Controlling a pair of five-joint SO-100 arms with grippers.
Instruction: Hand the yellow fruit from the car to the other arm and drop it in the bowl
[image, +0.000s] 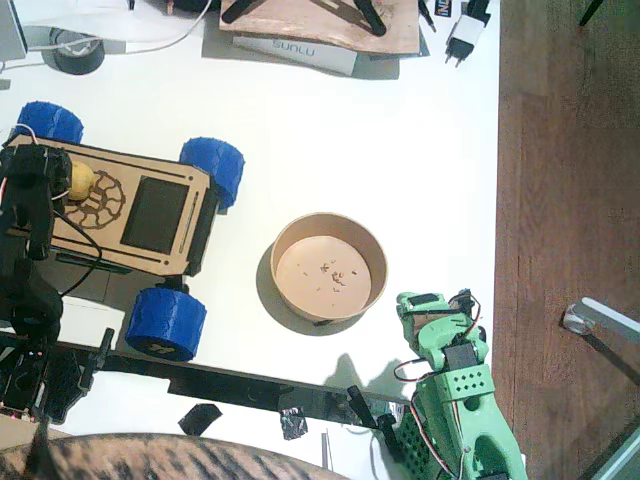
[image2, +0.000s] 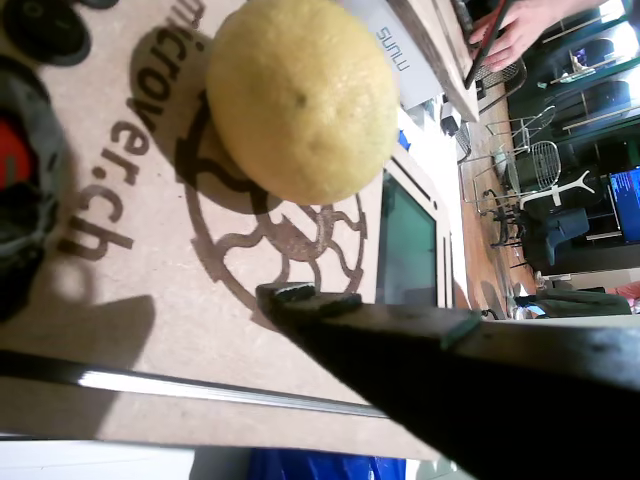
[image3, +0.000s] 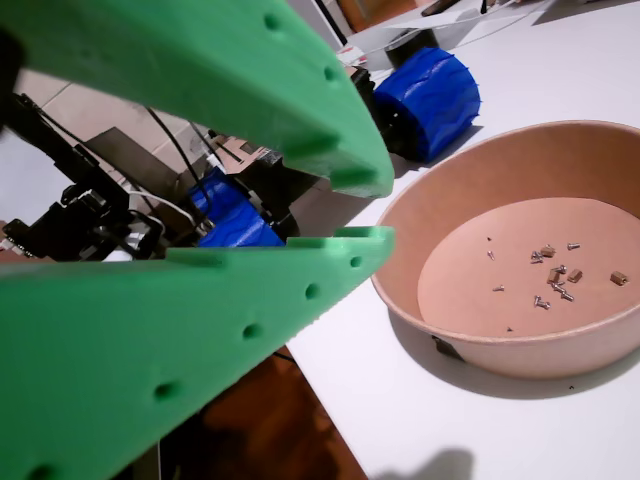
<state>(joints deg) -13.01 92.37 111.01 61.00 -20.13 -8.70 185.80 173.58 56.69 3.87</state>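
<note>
On the white table (image: 330, 120) in the fixed view, the car (image: 120, 215) stands at the left with its blue wheels, and the yellow fruit (image: 80, 178) rests on its wooden deck, on the edge of the black gear emblem. The left arm's gripper (image: 40, 195) — black — hangs right over that end of the deck, just beside the fruit; from here I cannot tell how its jaws stand. The bowl (image: 290, 245) sits well apart to the right, holding only small specks. The green arm's right gripper (image: 435, 320) rests near the bowl's lower right rim, not over it.

In a wrist view, the fruit (image2: 300, 95) fills the top of the picture, sitting on the emblem with nothing pressing on it. One dark finger (image2: 330, 320) lies low over the deck in front of the fruit, apart from it; the other finger is out of frame, so the grasp looks not yet made. A person's hand (image2: 520, 30) shows far behind.

In a wrist view, the two green fingers (image3: 250, 290) stand slightly parted with nothing between them, and the bowl (image3: 470, 340) lies just beside.

The step in hand appears to be the pick from the car. Next, the black jaws need to straddle the fruit and close gently — round, it may roll off the deck.
</note>
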